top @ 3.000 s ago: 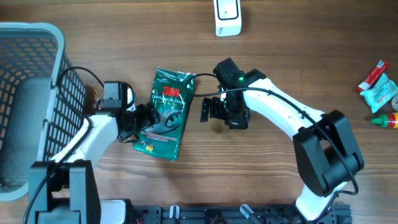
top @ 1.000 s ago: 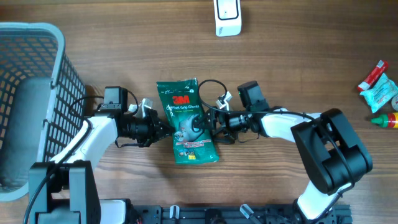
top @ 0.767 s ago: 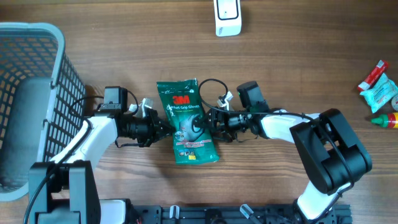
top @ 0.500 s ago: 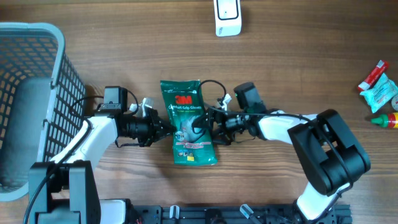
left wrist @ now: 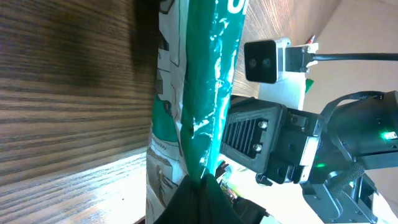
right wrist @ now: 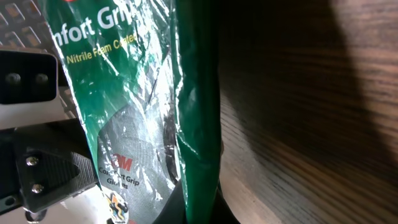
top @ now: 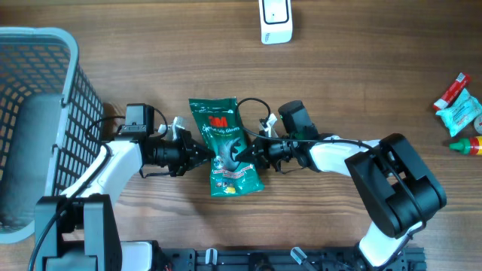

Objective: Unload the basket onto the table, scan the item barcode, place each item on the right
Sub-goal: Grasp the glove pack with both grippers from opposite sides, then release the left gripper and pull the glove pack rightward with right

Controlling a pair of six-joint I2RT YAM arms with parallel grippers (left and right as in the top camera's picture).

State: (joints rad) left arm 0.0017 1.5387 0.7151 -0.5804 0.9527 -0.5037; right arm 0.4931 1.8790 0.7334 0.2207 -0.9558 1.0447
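The item is a green 3M glove packet (top: pixel 224 145), printed front up, held between both arms at mid-table. My left gripper (top: pixel 205 153) is shut on its left edge, and my right gripper (top: pixel 247 150) is shut on its right edge. In the left wrist view the dark fingers pinch the packet's green seam (left wrist: pixel 205 112) at my left gripper (left wrist: pixel 200 186), with the right arm behind it. The right wrist view shows my right gripper (right wrist: pixel 198 200) clamped on the packet (right wrist: pixel 118 93) just above the wood. No barcode shows. The white scanner (top: pixel 276 21) stands at the far edge.
A grey-blue mesh basket (top: pixel 75 90) fills the left side, close to the left arm. A few small packaged goods (top: pixel 461 109) lie at the far right edge. Bare wooden tabletop (top: pixel 361 75) stretches between the scanner and the arms.
My right gripper went from open to shut on the packet's right edge. The packet shifted slightly right and tilted. The left gripper took hold.
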